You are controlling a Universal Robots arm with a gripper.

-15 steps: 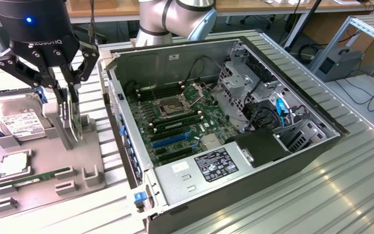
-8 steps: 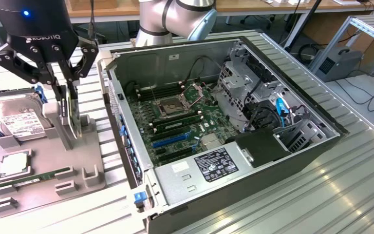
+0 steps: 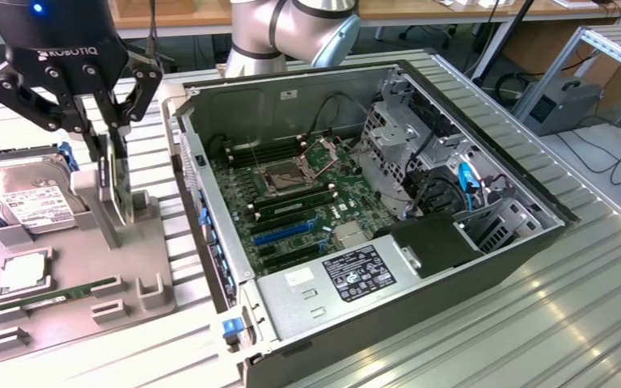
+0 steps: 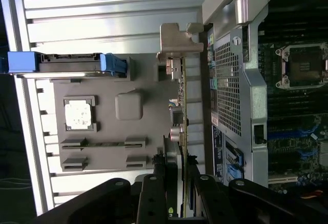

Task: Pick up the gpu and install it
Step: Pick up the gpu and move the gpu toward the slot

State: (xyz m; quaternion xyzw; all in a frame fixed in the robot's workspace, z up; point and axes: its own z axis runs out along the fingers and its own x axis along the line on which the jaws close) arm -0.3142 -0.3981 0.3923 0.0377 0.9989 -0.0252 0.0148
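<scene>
Currently the gripper [image 3: 106,141] is pinching the upright gpu [image 3: 112,202] by its top edge. This narrow hold is probably risking a tilt, snagging the computer case [image 3: 187,153] at three o'clock in the exterior view.

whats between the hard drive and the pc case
The gpu, standing on edge with the gripper closed on its top, on or just above the grey tray. The exterior view shows this.
</scene>
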